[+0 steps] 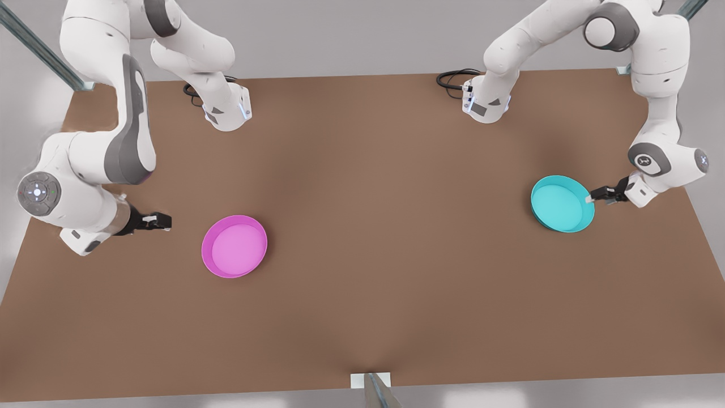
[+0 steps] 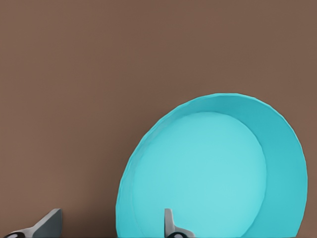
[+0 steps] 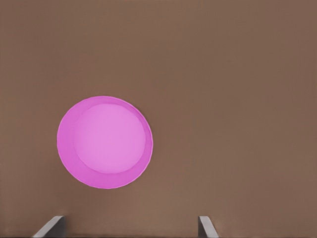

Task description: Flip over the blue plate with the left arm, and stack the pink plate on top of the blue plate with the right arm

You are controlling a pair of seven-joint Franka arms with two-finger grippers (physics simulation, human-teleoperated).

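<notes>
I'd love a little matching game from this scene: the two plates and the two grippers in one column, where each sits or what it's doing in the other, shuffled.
Things:
1. blue plate
2. pink plate
3. left gripper
4. right gripper

Descriptions:
A. lies alone toward the front view's left, hollow side up
B. open, off to the side of the pink plate
C. lies toward the front view's right, hollow side up
D. open, fingers astride the blue plate's rim

Pairs: 1-C, 2-A, 3-D, 4-B

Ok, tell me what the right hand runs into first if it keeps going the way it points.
Most likely the pink plate: the right hand, open, points toward it across bare table.
</notes>
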